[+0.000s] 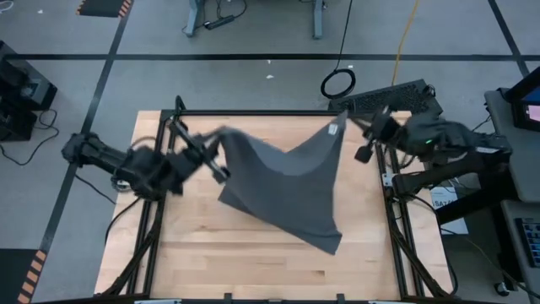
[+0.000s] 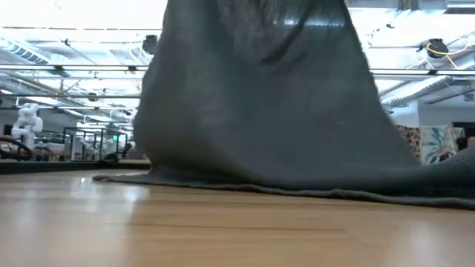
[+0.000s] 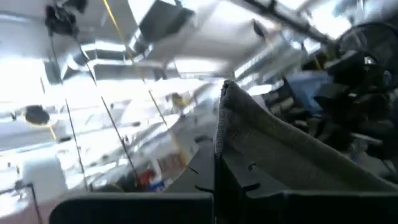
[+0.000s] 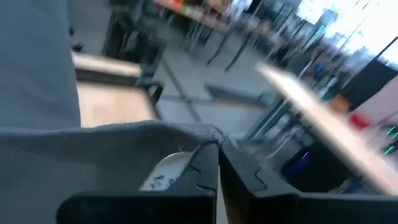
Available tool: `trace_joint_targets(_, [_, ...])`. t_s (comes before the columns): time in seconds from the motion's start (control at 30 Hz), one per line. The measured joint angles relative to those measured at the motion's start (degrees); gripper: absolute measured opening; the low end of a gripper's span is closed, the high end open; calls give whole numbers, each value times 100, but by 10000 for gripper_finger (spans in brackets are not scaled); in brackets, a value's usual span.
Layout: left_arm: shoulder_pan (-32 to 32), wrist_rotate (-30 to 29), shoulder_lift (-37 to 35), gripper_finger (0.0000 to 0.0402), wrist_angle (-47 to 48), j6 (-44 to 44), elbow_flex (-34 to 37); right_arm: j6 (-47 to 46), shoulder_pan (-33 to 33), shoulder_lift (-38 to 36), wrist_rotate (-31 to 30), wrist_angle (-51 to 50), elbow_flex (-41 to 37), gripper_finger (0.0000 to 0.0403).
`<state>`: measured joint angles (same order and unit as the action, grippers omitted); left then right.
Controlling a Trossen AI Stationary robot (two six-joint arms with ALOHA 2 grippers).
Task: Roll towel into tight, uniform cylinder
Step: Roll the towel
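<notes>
The dark grey towel [image 1: 287, 190] is held up over the wooden table by two upper corners and sags between them. Its lower edge [image 2: 282, 189] lies on the table top. My left gripper [image 1: 221, 139] is shut on the towel's left upper corner. My right gripper [image 1: 346, 121] is shut on the right upper corner, beside the small white tag [image 1: 333, 128]. The low view shows the towel as a broad hanging sheet [image 2: 260, 111]. My left gripper pinches the towel's upper left corner [image 3: 222, 118] between its two fingers; the hemmed edge stands up out of them. The corner is lifted clear and the cloth falls away below toward the table. My right gripper pinches the towel's upper right corner [image 4: 208, 134] between its two fingers, right by the white tag [image 4: 163, 173]. The corner is lifted clear, and the top edge runs slack from it toward the other gripper.
A black metal frame [image 1: 396, 211] runs along the table's left, right and far edges. Bare wood [image 1: 194, 253] lies at the near side and near left of the table. A keyboard [image 1: 388, 97] sits beyond the far right corner.
</notes>
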<state>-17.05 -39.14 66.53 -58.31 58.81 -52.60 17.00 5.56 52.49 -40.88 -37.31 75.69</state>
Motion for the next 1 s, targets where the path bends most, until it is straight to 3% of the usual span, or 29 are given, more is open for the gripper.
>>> trace_joint_targets(0.1, [664,1072,-176,2,238,-267,-123,1118,-70,139,-37,796,351,1])
trace_joint_targets(0.23, [1533,2078,-166,2,232,-15,-456,2758,-236,322,-257,2234,695,0])
trace_joint_targets(0.33, [2153,2287,-75,2,235,-125,-760,3885,-458,426,-273,3189,826,0])
trace_joint_targets(0.43, [2782,2261,0,2,612,-574,-975,4448,-790,510,-244,3701,840,0])
trace_joint_targets(0.6, [3504,2246,21,2,1944,-2155,-1051,3800,-1441,572,-246,2662,838,0])
trace_joint_targets(0.73, [3620,2117,25,2,2836,-2589,-1051,2780,-1892,628,-28,1153,836,0])
trace_joint_targets(1.0, [3720,298,-45,2,4671,-2698,-1054,1385,-2741,1046,229,-1000,833,0])
